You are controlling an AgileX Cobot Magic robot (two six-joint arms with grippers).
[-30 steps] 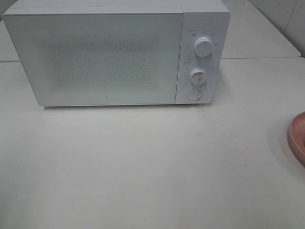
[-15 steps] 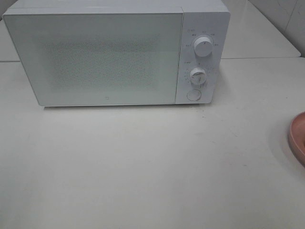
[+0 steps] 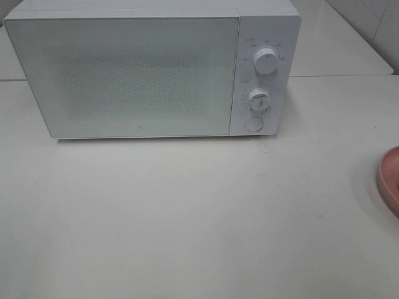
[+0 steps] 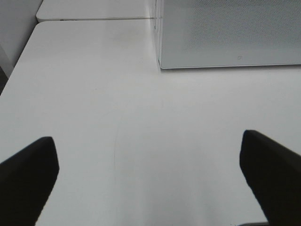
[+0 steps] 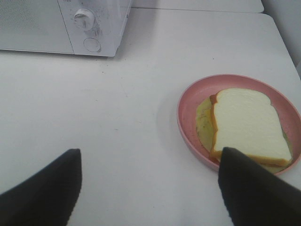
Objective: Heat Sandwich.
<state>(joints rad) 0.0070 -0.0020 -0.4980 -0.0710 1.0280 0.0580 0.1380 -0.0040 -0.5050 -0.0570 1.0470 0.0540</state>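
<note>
From the high camera you see the white microwave point(image 3: 153, 68) at the back of the pale worktop point(image 3: 187, 218), its door shut, with two round knobs and a round button point(image 3: 253, 124) stacked on the panel at its right. At the far right edge of that view only a sliver of the pink plate point(image 3: 389, 180) shows; the sandwich itself is out of that picture, and neither arm appears there.

In your left wrist view the left gripper point(image 4: 150, 183) hangs over bare worktop, its jaws spread wide with nothing between them. The lower front corner of the microwave lies ahead of it, well apart.

In your right wrist view the right gripper point(image 5: 150, 188) also stands with its jaws wide and empty. The sandwich point(image 5: 249, 125) lies flat on the pink plate, white bread uppermost with a brown crust edge and a pale yellow-green layer peeking out on one side. One dark jaw overlaps the plate's near rim in the picture; you cannot tell whether it touches. The microwave's control panel sits well beyond the plate
</note>
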